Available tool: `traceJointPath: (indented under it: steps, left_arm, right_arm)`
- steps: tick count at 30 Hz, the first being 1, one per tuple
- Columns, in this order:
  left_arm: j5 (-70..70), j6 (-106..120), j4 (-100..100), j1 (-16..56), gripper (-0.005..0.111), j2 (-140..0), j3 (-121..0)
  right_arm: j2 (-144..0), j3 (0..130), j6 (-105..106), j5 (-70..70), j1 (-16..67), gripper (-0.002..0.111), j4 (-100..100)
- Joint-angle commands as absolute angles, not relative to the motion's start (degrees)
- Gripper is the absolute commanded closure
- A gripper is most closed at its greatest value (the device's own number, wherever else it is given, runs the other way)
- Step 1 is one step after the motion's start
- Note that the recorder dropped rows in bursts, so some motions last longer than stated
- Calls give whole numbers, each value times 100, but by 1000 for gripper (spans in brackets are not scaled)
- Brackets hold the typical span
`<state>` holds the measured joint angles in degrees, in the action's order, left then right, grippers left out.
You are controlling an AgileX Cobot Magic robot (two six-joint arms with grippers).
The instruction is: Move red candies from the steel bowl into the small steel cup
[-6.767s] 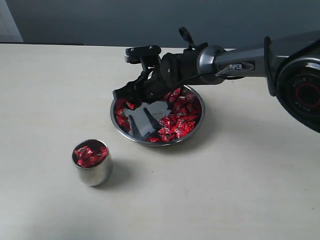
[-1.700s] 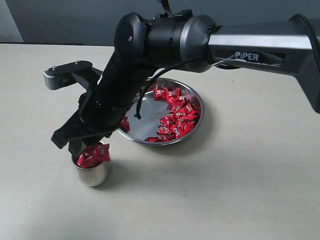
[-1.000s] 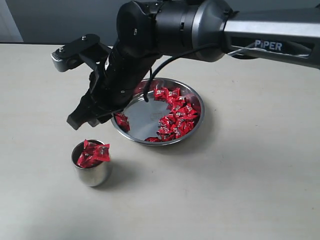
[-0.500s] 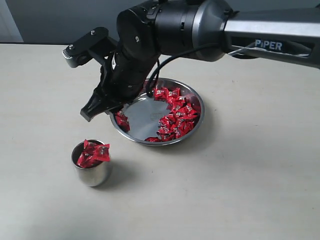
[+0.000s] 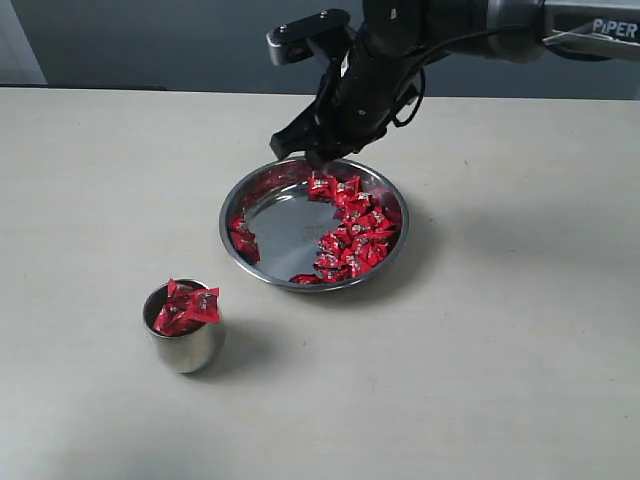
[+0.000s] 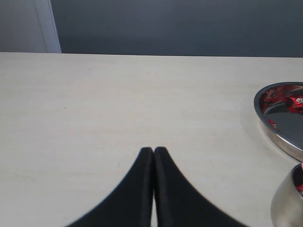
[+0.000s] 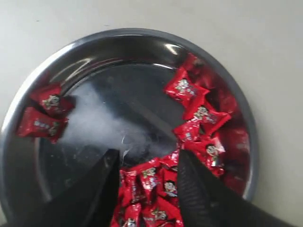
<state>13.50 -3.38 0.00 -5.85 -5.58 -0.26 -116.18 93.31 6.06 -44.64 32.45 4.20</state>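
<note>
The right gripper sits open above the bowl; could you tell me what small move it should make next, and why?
Probably lower it straight down: the right gripper hangs open and empty over the bowl, and the wrist view shows a cluster of candies right between its fingers, ready to be pinched.

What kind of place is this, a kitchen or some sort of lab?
Most likely a robot test bench, not a kitchen: a bare pale table, a plain dark wall behind, and a robot arm over a steel bowl of red candies.
</note>
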Motion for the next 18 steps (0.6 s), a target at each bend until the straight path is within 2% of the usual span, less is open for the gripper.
traceJointPath:
  steps: [1,5,7,8,10,13,18]
  left_arm:
    - [1337,-350,0,-556,106,-531,0]
    - [1337,-350,0,-556,106,-531,0]
    - [1337,-350,0,-556,106,-531,0]
    - [1337,-350,0,-556,106,-531,0]
    - [1337,-350,0,-556,106,-531,0]
    - [1337,-350,0,-556,106,-531,0]
    - [1337,-350,0,-556,106,-531,0]
  right_arm:
    - [-11573,9328,590,-4480,2992,69,460]
    - [-11619,9328,590,-4480,2902,69,434]
    - [-11695,9328,708,-4494,2902,74,436]
    - [-11848,9328,750,-4557,2902,88,461]
    - [-12086,9328,750,-4734,2902,107,484]
    - [-12275,9328,750,-4750,2902,109,484]
    - [-11896,9328,724,-3362,2923,109,839]
